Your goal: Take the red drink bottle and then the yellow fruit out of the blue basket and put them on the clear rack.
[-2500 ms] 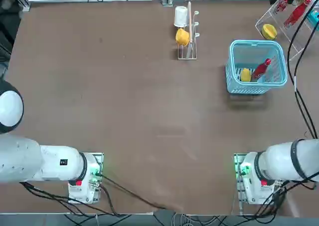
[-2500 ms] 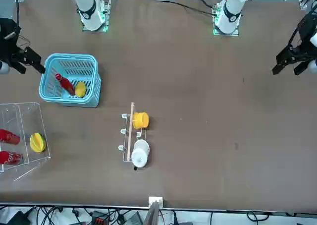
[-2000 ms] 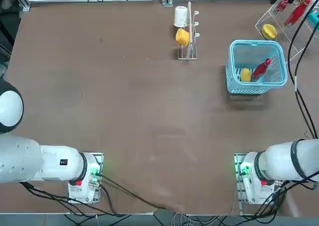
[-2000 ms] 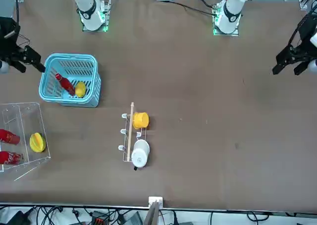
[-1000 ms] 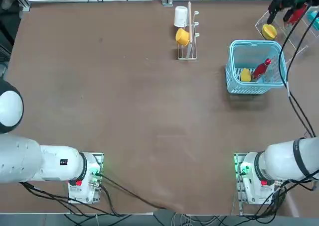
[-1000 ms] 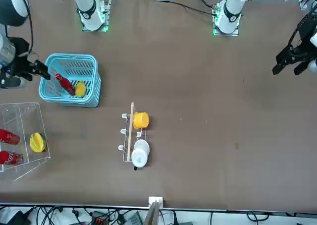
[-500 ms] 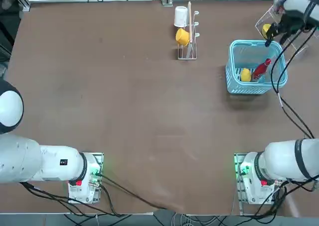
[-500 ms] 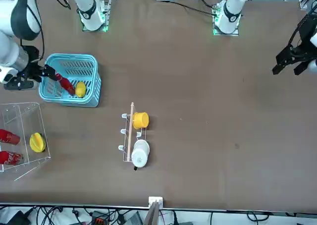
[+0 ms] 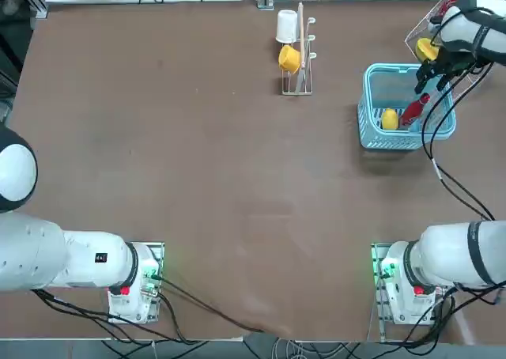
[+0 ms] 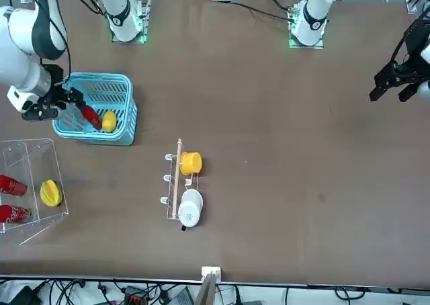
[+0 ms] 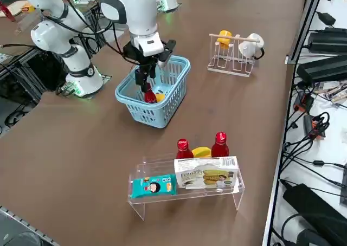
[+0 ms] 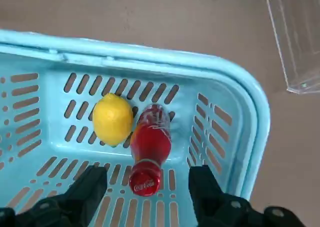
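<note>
- The right gripper [image 12: 149, 174] is over the blue basket [image 10: 107, 136]. Its two black fingers are wide apart, and they are not holding anything.
- The red bottle [image 12: 150, 147] is lying in the basket. Its red cap points toward the gripper, and the cap shows in the space between the two fingers in the wrist view.
- The lemon [image 12: 113, 119] is in the basket too, just beside the bottle. It is small and yellow. From the top, it is on the left of the bottle.
- The basket is light blue, with lots of little slots in its sides and its floor.
- The clear rack [image 10: 49, 158] is near the basket, on the side away from the robot.
- The rack has two other red bottles [image 11: 220, 145] [image 11: 183, 149] and a bigger yellow fruit [image 10: 51, 193] between them.
- A white box [image 11: 206, 173] with pictures on it and a blue-green packet [image 11: 153, 186] are on the rack too, side by side.
- Well apart from the basket is a white peg stand [image 11: 230, 67]. It has a yellow cup [image 10: 191, 162] and a white cup [image 10: 190, 209] on it.
- The table [image 9: 213, 185] is brown.
</note>
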`<act>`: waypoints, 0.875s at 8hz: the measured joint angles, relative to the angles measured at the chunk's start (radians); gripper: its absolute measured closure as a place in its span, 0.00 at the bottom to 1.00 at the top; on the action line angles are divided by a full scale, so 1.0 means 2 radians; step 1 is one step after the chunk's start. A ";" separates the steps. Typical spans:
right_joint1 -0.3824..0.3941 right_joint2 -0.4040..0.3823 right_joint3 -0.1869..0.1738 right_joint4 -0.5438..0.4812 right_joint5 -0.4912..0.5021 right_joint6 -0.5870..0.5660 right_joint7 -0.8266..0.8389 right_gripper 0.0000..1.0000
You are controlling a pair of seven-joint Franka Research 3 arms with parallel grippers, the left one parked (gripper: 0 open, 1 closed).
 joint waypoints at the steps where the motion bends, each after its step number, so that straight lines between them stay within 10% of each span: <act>1: 0.000 0.002 0.000 -0.002 0.000 0.000 0.000 0.01; 7: 0.000 0.026 0.001 -0.003 0.000 0.001 0.000 0.25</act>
